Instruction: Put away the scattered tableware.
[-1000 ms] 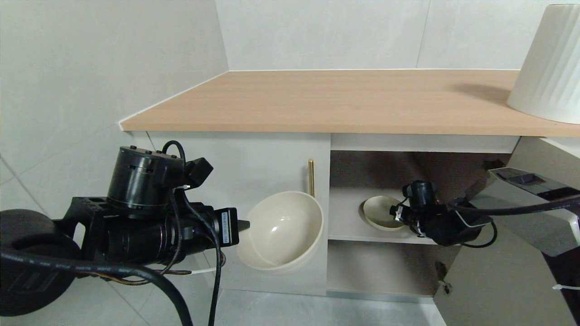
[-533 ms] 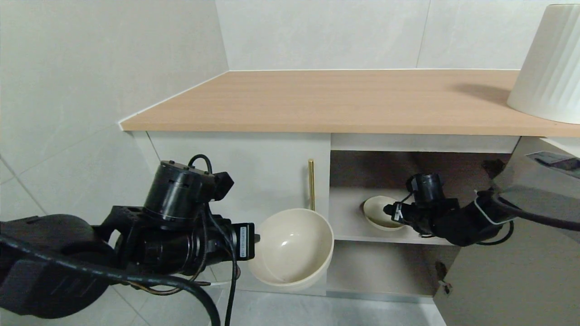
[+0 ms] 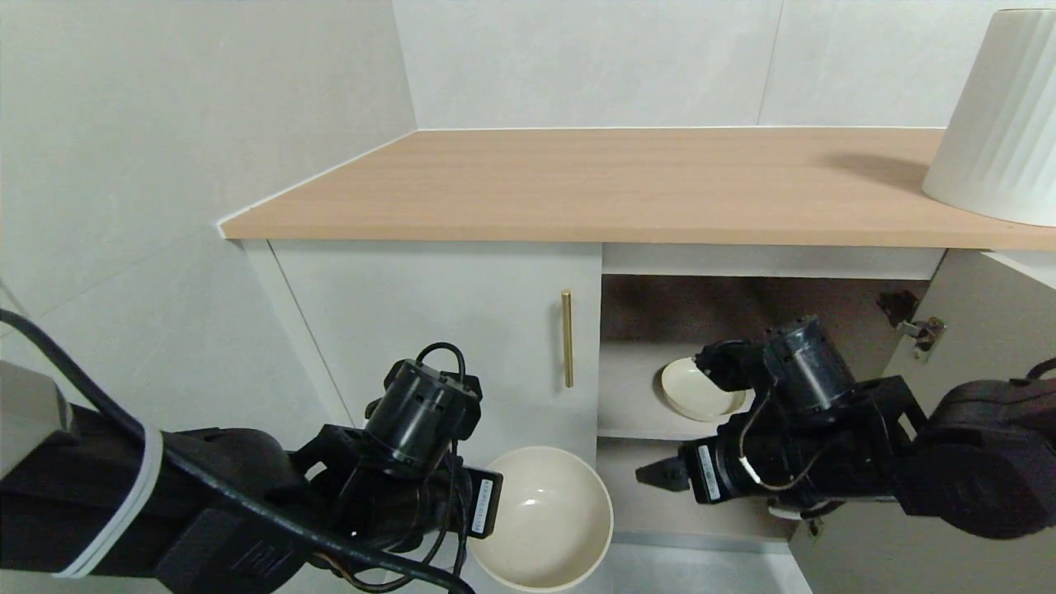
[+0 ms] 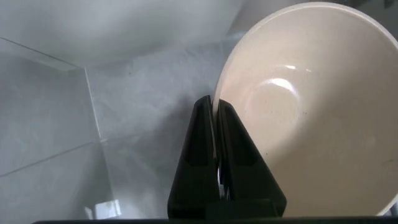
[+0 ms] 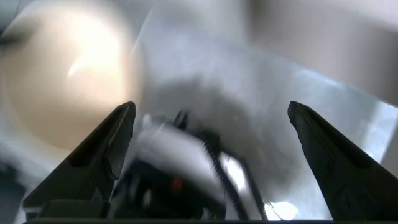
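- The wooden desk [image 3: 610,181] sits on top of a white cabinet [image 3: 445,330]. The cabinet's left door is shut, and its right bay stands open with a shelf [image 3: 631,408] inside.
- The large cream bowl [image 3: 540,516] hangs low in front of the shut door, near the floor and below shelf level. It has to rise and cross to the open bay, and on the way it could knock the door edge.
- The right gripper [image 5: 208,124] hovers before the open bay with its fingers spread wide and empty. It is close to the route the bowl would likely take, so the two arms may collide.
- The left gripper [image 4: 216,134] pinches only the bowl's rim, with one finger inside and one outside. With so narrow a hold, the bowl may swivel or slip.
- A small shallow dish [image 3: 697,388] already lies on the shelf. A bowl set down carelessly could strike it.
- The brass handle [image 3: 567,338] stands above the bowl and could snag it.
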You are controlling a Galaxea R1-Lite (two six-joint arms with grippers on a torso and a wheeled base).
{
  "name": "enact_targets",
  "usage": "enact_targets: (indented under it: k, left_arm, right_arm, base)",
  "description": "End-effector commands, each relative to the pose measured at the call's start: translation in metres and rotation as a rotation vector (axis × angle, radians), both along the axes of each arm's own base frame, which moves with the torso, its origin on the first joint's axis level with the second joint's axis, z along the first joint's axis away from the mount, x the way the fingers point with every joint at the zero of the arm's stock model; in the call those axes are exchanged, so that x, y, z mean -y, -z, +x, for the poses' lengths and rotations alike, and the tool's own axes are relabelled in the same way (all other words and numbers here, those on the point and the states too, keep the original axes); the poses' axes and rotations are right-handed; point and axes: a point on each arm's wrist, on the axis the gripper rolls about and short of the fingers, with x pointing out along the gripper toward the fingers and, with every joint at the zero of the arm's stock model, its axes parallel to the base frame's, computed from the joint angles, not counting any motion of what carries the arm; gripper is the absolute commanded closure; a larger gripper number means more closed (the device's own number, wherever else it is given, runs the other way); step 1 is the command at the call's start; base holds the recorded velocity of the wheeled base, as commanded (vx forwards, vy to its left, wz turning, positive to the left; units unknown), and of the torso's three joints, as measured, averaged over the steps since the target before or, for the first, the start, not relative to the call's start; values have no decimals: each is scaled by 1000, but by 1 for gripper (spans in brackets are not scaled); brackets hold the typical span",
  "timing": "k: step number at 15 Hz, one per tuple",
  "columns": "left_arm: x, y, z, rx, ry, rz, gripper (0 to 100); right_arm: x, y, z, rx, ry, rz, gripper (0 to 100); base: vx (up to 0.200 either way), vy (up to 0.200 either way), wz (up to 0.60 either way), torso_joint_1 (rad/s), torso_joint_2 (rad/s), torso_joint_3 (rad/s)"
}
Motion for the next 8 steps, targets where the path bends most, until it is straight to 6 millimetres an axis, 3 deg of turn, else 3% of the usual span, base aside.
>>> enact_targets:
  k: [1,8]
  left_arm:
    - [4,4,-3,-12,19,12,100]
    - [16,-1,-13,8,70,-5,100]
  right_arm:
    - [-12,-3,-26,4,-102,-6,0]
    - [-37,32,-16,-71,-123,-68,0]
  base:
    - [0,0,0,0,0,0]
    - [0,0,0,0,0,0]
